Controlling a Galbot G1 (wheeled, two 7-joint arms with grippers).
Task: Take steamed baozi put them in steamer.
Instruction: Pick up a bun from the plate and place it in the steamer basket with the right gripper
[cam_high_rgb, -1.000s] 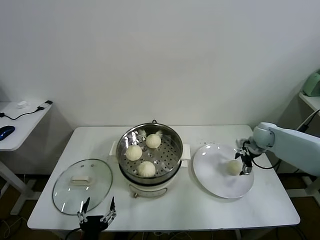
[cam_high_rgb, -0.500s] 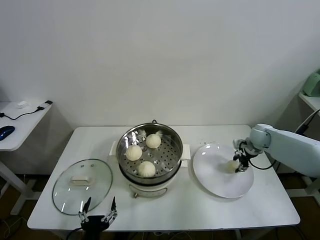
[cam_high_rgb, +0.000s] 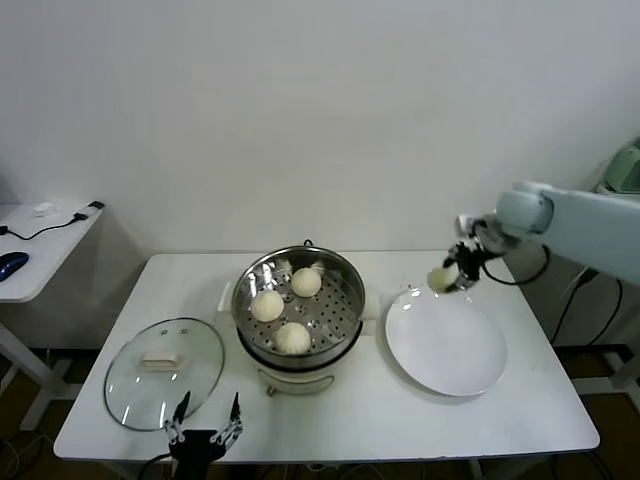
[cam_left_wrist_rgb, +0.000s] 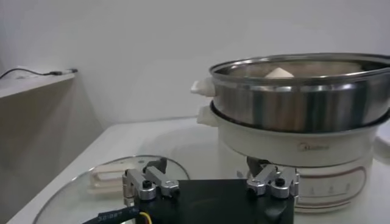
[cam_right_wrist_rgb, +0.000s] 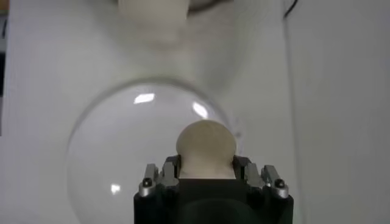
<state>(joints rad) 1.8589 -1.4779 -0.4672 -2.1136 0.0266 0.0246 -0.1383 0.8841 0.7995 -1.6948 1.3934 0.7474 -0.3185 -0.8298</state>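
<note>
My right gripper is shut on a cream-white baozi and holds it in the air above the far left edge of the white plate. In the right wrist view the baozi sits between the fingers, with the plate below. The steel steamer stands at mid-table on its white base and holds three baozi on its perforated tray. The steamer also fills the right half of the left wrist view. My left gripper is open and empty, low at the table's front edge.
The glass lid with a white handle lies flat to the left of the steamer. A side table with a mouse and a cable stands at the far left. A green object sits on a shelf at the right.
My right gripper has lifted the baozi off the plate and carried it up and left toward the steamer. The left gripper has barely shifted.
</note>
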